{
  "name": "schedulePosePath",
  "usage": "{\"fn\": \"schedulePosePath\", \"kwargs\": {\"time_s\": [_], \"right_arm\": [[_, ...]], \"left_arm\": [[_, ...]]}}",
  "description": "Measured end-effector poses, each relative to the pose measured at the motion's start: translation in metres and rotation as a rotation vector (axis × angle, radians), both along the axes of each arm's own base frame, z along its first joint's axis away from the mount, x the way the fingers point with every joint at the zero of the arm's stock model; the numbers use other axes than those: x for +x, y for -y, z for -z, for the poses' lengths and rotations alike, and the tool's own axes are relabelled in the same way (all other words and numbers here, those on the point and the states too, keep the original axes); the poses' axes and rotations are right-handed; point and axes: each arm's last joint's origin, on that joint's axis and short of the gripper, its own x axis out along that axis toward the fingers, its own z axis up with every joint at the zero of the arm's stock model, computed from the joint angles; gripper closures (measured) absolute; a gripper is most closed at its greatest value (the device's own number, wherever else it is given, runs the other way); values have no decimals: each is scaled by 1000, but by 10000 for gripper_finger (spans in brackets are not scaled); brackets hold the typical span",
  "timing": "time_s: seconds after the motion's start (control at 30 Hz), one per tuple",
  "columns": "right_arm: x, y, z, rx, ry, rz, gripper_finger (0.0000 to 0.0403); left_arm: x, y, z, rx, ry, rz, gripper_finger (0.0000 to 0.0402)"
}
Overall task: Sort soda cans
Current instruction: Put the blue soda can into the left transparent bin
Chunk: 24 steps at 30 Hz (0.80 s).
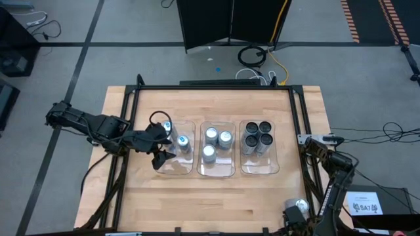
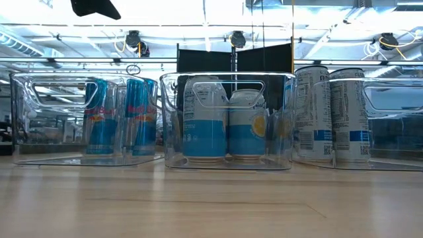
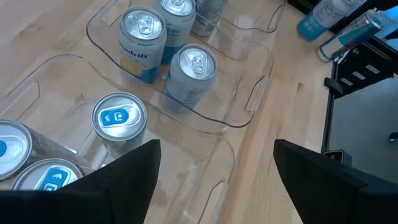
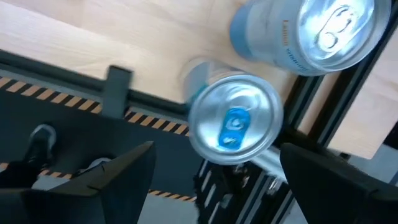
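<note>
The blue-tabbed can (image 4: pixel 235 118) stands upright at the 5 o'clock corner of the surface (image 1: pixel 216 196), its long axis vertical. It sits just ahead of the right tool (image 4: pixel 216 163), in line with the gap between that tool's released, empty fingers. A plain silver-topped can (image 4: pixel 305 31), also upright, stands just beside it and a little farther from the tool. I judge the next grasp turns on closing around the blue-tabbed one without knocking its neighbour. The right arm is much the nearer; the left tool (image 3: pixel 217 155) hovers over the left tray (image 1: pixel 172 169), well apart from this corner, its fingers also spread and holding nothing. By count, two cans are loose at the corner. Three blue-tabbed cans (image 3: pixel 118 118) are in the left tray, which lies at 9 o'clock from the middle tray (image 1: pixel 216 172). Three plain silver cans (image 1: pixel 211 135) are in that middle tray. Four dark-topped cans (image 1: pixel 251 127) are in the right tray (image 1: pixel 259 169) at its 3 o'clock. That makes twelve cans, three trays and two arms. The loose blue-tabbed can probably belongs in the left tray, across the row from the corner at about 10 o'clock. That would be a long reach for the right arm.
</note>
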Motion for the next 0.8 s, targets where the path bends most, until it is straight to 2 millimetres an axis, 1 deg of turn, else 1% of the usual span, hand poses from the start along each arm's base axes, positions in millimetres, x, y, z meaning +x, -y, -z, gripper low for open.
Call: {"fn": "schedulePosePath", "kwargs": {"time_s": [0.17, 0.27, 0.37, 0.43, 0.57, 0.67, 0.8], "right_arm": [[-6, -1, 17, -41, -23, -18, 67], [-6, 0, 26, -56, -21, -17, 67], [-4, 1, 35, -84, 30, -33, 67], [-4, 1, 40, -96, 34, -40, 67], [-4, 1, 50, -87, 40, -40, 68], [-3, -1, 56, -66, 49, -40, 80], [-5, -2, 56, -70, 49, -44, 120]], "left_arm": [[2, 1, -2, -9, 25, -1, 79], [2, 1, -2, -29, 29, -18, 79], [2, 1, -2, -31, 32, -19, 79], [3, 1, -3, -36, 44, -20, 79], [4, 1, -4, -58, 53, -37, 79], [5, 2, -6, -67, 78, -36, 79], [7, 2, -8, -77, 104, -35, 79]]}}
